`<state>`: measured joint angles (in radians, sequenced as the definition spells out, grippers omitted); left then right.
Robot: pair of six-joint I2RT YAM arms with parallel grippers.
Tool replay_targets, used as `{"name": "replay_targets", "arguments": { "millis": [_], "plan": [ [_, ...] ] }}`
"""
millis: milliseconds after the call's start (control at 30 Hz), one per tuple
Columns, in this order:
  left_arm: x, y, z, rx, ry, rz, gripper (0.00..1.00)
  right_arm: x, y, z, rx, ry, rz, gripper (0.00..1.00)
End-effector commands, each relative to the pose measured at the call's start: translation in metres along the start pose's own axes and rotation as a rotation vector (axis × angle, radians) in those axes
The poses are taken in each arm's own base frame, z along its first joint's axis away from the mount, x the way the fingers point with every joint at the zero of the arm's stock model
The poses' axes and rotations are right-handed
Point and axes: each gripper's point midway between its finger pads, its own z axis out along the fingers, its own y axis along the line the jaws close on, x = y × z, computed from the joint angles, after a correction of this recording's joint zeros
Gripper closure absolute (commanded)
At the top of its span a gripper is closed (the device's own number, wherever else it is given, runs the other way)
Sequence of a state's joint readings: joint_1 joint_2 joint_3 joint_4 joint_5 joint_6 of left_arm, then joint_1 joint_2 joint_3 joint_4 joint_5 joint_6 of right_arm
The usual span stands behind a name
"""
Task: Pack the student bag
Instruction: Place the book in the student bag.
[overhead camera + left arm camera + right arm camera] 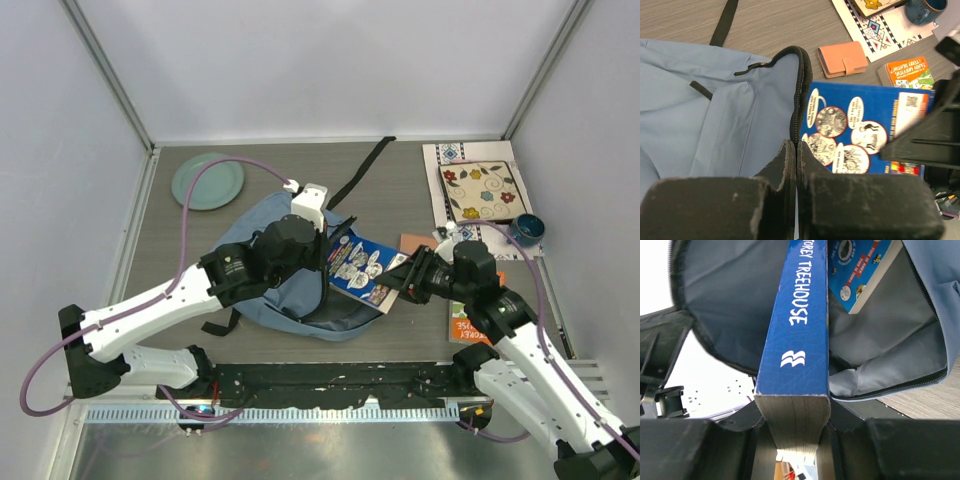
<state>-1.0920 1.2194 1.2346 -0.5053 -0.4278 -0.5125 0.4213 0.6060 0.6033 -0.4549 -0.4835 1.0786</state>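
Open student bag [290, 305] holds second book [860, 275]; blue book [365, 268] partly in.

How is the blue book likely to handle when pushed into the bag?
Probably stiff: the blue book juts straight from the right gripper, clamped at one end only. Its smooth cover may slide easily against the student bag lining.

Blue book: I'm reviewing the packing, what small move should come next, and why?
Probably the right pincer should push the blue book deeper into the student bag. It clamps the book's end, the far end is partly inside the mouth, and the left pincer pinches the zipper rim, holding it open.
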Motion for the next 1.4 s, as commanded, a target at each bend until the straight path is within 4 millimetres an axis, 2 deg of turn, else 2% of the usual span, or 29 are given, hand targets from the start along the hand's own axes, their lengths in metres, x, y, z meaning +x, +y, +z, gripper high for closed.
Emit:
{"name": "replay_targets", "arguments": {
  "millis": [0,67,167,233,400,533,567,633,667,700,767,833,933,967,1033,1067,1100,1167,1233,1333,1367],
  "plan": [
    [-0.053,-0.016,-0.015,0.058,-0.167,-0.058,1.00,-0.006,0.039,0.007,-0.182,0.022,-0.024,0.99],
    [-0.058,-0.016,-0.019,0.060,-0.187,-0.064,1.00,-0.009,0.030,0.017,-0.158,0.022,-0.005,0.99],
    [-0.060,-0.018,-0.020,0.069,-0.205,-0.063,1.00,-0.010,0.029,0.028,-0.191,0.045,0.015,0.99],
    [-0.062,-0.019,-0.020,0.080,-0.212,-0.059,1.00,-0.017,0.039,0.035,-0.258,0.025,0.026,0.99],
    [-0.065,-0.027,-0.023,0.111,-0.223,-0.038,1.00,-0.026,0.034,0.063,-0.230,0.007,0.031,0.99],
    [-0.070,-0.034,-0.023,0.144,-0.237,-0.016,1.00,-0.022,0.032,0.087,-0.218,0.022,0.034,0.99],
    [-0.072,-0.037,-0.024,0.153,-0.243,-0.015,1.00,-0.013,0.034,0.094,-0.229,0.047,0.046,0.99],
    [-0.077,-0.043,-0.026,0.181,-0.258,-0.006,1.00,-0.014,0.043,0.103,-0.274,0.014,0.032,0.99],
    [-0.078,-0.047,-0.028,0.195,-0.263,0.009,1.00,-0.006,0.035,0.114,-0.261,0.024,0.050,0.99],
    [-0.079,-0.049,-0.029,0.208,-0.265,0.016,1.00,-0.009,0.046,0.116,-0.317,-0.001,0.033,0.99],
    [-0.080,-0.053,-0.030,0.224,-0.265,0.032,1.00,-0.012,0.042,0.130,-0.324,-0.038,0.033,0.99],
    [-0.080,-0.055,-0.032,0.239,-0.260,0.045,1.00,-0.019,0.061,0.134,-0.412,-0.073,0.007,0.99],
    [-0.079,-0.056,-0.034,0.250,-0.255,0.061,1.00,-0.024,0.077,0.144,-0.507,-0.095,-0.021,0.99],
    [-0.078,-0.055,-0.033,0.248,-0.253,0.070,1.00,-0.030,0.090,0.141,-0.603,-0.140,-0.044,0.99],
    [-0.076,-0.051,-0.033,0.228,-0.246,0.085,1.00,-0.032,0.100,0.139,-0.685,-0.146,-0.033,0.99],
    [-0.079,-0.046,-0.034,0.203,-0.254,0.085,1.00,-0.036,0.121,0.127,-0.795,-0.169,-0.060,0.99],
    [-0.080,-0.043,-0.037,0.196,-0.260,0.092,1.00,-0.034,0.115,0.136,-0.800,-0.156,-0.048,0.99],
    [-0.084,-0.037,-0.039,0.170,-0.276,0.101,1.00,-0.031,0.133,0.128,-0.902,-0.125,-0.067,0.99],
    [-0.091,-0.034,-0.045,0.164,-0.302,0.105,1.00,-0.029,0.135,0.136,-0.904,-0.110,-0.090,0.99],
    [-0.095,-0.028,-0.047,0.134,-0.317,0.113,1.00,-0.033,0.124,0.147,-0.839,-0.132,-0.076,0.99],
    [-0.095,-0.027,-0.046,0.125,-0.315,0.115,1.00,-0.031,0.099,0.172,-0.689,-0.099,-0.049,0.99]
  ]
}}
